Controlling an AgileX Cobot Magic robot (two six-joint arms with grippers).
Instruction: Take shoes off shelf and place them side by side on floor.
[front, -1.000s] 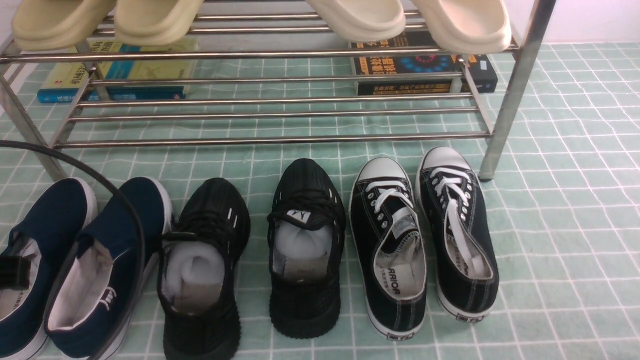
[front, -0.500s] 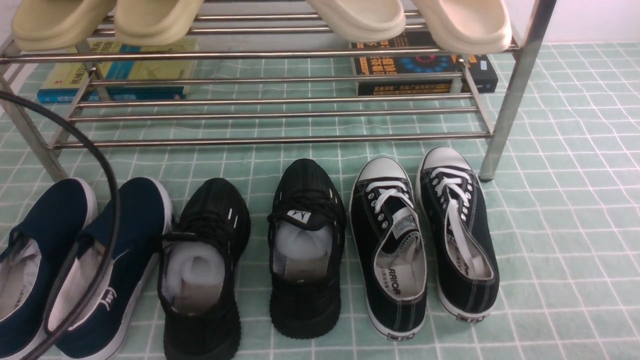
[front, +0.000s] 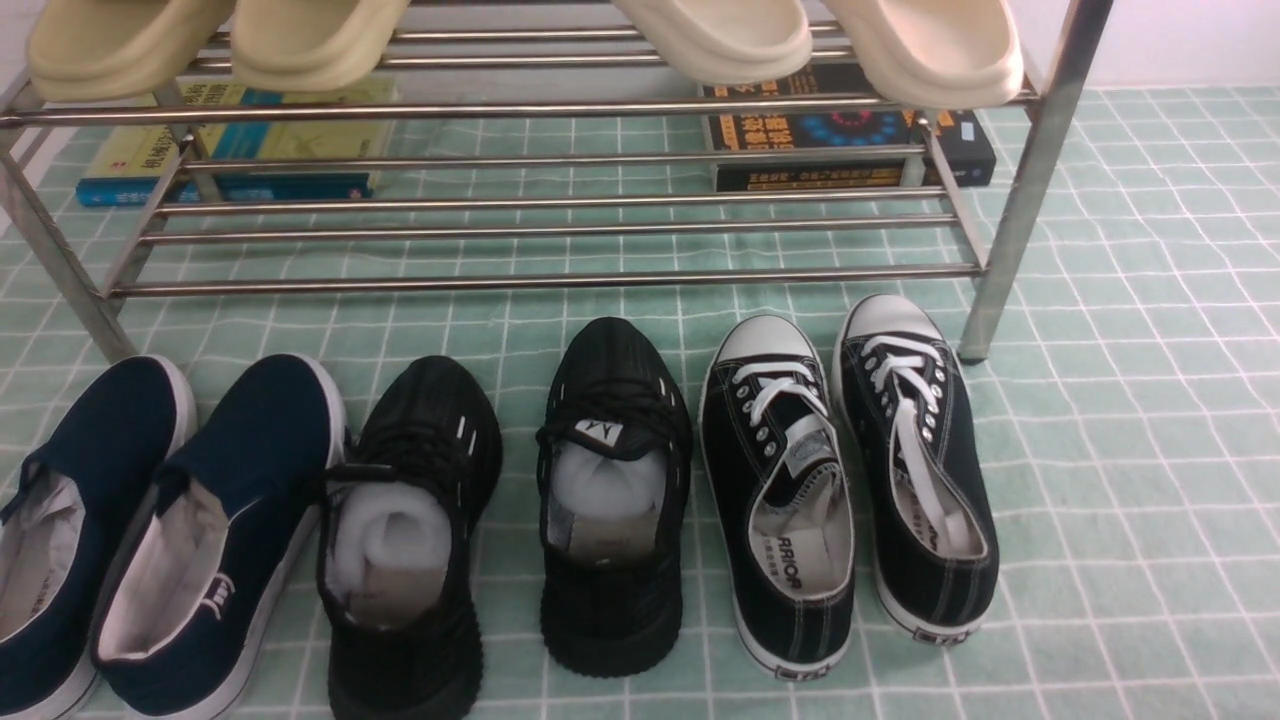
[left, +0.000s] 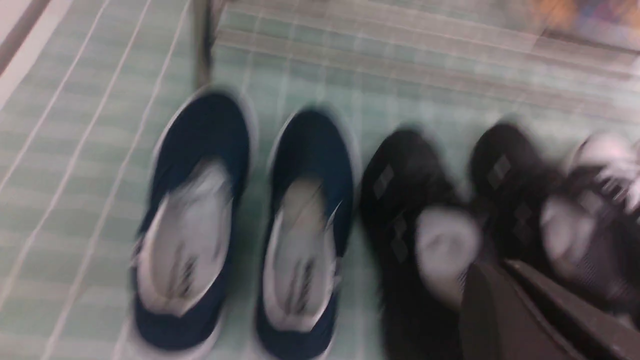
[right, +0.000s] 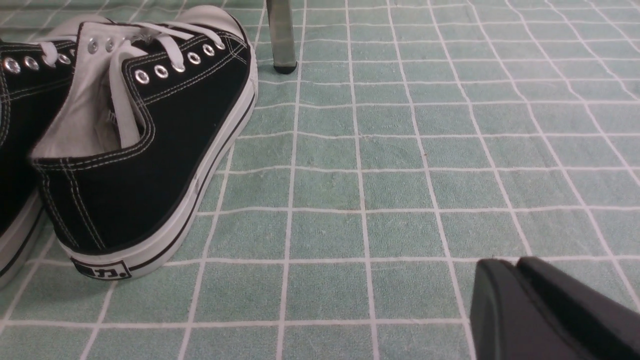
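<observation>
The two black knit shoes stand side by side on the mint-green floor, toes toward the shelf: the left shoe and the right shoe, both with white stuffing. Neither gripper shows in the front view. The left wrist view is blurred. In it my left gripper hangs above the black shoes, its fingers pressed together and holding nothing. My right gripper is shut and empty low over bare floor, to the right of the canvas sneakers.
Navy slip-ons stand left of the black pair and black canvas sneakers right of it. Cream slides rest on the top tier. Books lie under the shelf. A chrome leg stands at the right.
A black cable loop that curved over the navy slip-ons at the left swung and has left the front view. The shoes have not moved.
</observation>
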